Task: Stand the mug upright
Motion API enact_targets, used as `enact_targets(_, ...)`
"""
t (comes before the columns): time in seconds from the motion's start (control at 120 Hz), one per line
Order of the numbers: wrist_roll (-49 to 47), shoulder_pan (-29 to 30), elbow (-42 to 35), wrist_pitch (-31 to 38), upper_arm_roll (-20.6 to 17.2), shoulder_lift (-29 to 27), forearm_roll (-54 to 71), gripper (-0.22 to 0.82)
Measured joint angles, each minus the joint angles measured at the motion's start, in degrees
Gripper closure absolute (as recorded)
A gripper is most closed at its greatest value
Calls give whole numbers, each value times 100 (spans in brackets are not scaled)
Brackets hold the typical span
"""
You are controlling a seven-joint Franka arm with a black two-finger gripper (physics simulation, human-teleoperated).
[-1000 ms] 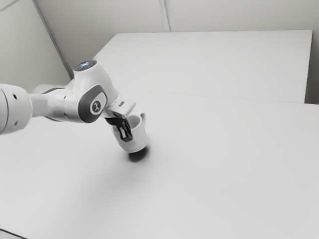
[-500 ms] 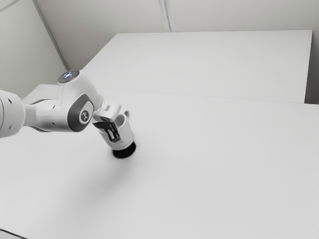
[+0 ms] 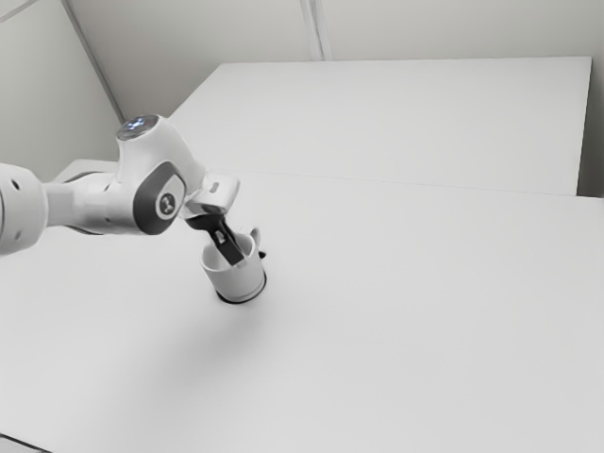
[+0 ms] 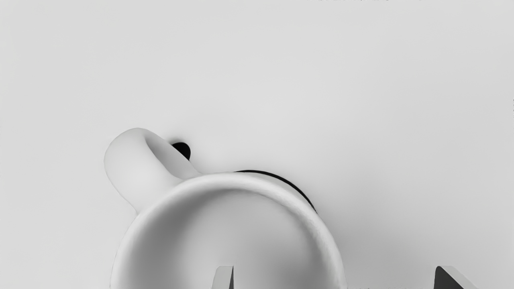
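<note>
White mug, apparently upright, parted jaws astride rim

White mug stands upright; tool at its rim; table beneath.

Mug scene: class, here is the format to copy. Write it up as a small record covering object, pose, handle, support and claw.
object: white mug
pose: upright, mouth up
handle: on the mug's side, toward the exterior view's right
support: pale table
claw: open, one finger within the mug's mouth, the other outside
</note>
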Motion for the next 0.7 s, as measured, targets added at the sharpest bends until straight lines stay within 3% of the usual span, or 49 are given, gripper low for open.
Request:
enact_targets(0.2, -887, 8, 398, -773, 13, -103, 3, 3)
enact_targets(0.4, -1664, -23, 1792, -1944, -48, -98, 34, 1)
enact_targets(0.575, -2313, 601, 2916, -3004, -799, 15, 128, 0)
enact_targets(0.7, -2712, 332, 3575, -3556, -669, 240, 190, 0)
